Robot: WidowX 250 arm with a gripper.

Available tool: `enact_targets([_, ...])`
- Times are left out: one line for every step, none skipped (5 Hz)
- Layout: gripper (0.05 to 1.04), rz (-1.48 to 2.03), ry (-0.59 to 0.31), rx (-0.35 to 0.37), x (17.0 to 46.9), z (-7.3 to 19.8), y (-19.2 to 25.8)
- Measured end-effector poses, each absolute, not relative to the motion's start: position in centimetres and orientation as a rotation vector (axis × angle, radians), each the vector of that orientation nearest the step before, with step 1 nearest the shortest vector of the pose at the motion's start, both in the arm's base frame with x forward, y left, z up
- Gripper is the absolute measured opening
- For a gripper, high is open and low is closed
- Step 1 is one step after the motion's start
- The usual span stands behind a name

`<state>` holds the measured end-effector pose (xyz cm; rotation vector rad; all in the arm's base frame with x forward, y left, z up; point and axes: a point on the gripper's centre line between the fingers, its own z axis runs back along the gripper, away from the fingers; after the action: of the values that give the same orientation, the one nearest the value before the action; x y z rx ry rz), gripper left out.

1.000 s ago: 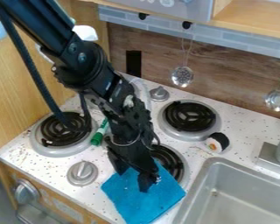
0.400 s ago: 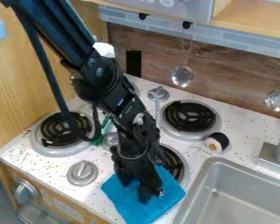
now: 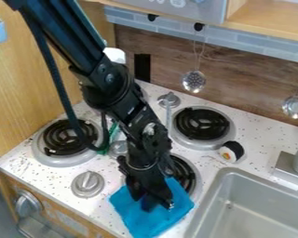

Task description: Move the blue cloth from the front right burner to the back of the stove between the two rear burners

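Because the blue cloth (image 3: 142, 223) is gathered in folds at the claw (image 3: 152, 201), the step in hand is judged to be the taking of a grip on it. The claw seems to be narrowed on a pinch of fabric, though how much is caught cannot be told. The cloth is spread near the front edge of the worktop (image 3: 49, 174), just beside the sink (image 3: 207, 200), with its back part by the front right burner (image 3: 185, 174). For the next move, a secure pinch seems to be called for before any weight is taken, and the burner and sink rim should be cleared by the loose corners. The arm (image 3: 108, 81) is slanted down from the upper left, and the claw is pointed steeply downward.
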<state>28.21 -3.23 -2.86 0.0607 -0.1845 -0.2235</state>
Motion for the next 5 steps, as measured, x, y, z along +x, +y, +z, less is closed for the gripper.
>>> enact_targets([0.183,-0.216,-0.183,0.058,28.2,-2.8,-3.3])
enact_targets([0.124,-0.214,-0.188,0.044,28.3,-2.4,-3.4])
enact_targets([0.1,-0.206,-0.222,0.025,29.0,-1.0,-3.7])
enact_targets([0.1,-0.162,-0.229,0.014,29.8,-0.4,-2.7])
enact_targets([0.1,-0.118,-0.253,0.003,31.2,0.6,-1.7])
